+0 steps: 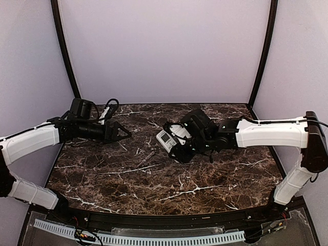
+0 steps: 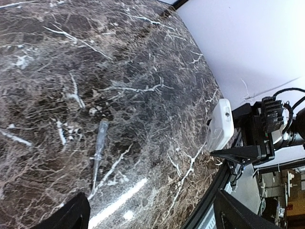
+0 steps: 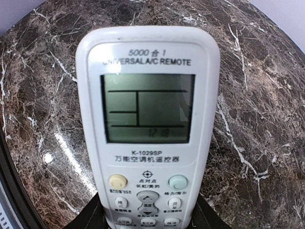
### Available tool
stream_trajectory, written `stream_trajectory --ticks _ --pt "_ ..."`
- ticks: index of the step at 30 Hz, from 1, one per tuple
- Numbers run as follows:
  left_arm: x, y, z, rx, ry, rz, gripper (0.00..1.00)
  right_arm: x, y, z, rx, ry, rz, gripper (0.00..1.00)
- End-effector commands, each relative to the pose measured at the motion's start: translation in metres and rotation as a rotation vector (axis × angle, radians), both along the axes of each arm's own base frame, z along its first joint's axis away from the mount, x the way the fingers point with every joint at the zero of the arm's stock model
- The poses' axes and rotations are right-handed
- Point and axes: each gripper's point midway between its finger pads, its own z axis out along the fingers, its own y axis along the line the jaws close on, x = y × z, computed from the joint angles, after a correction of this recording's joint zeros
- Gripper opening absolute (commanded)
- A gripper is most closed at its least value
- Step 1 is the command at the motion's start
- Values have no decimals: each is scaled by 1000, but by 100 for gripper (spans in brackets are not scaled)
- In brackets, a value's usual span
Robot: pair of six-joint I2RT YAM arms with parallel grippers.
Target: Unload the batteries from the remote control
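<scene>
Remote control [image 3: 147,119] gripped by right gripper [image 1: 178,146]; left gripper [image 1: 124,133], jaws wide and empty, well apart from it, should approach its back squarely.

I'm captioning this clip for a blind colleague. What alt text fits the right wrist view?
A white remote control fills the frame, button side facing the camera, with a grey display above yellow and green buttons, gripped at its lower end by the right gripper. Behind it lies a dark marble table.
</scene>
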Motion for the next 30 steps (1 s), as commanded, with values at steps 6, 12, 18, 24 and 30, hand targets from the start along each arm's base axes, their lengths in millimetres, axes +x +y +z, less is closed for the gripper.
stream_trajectory --ticks 6,12,18,24,30 --pt "7 -74 14 -121 -24 -114 85 5 23 41 155 -39 0 31" --pt "11 -112 24 -149 -50 -153 81 5 25 46 164 -41 4 30" --pt "16 -130 22 -172 -40 -145 75 5 26 51 174 -42 6 30" --pt "21 -145 18 -160 -13 -153 37 6 26 51 173 -45 2 30" --pt "25 -148 16 -141 22 -116 1 8 23 55 182 -76 -1 38"
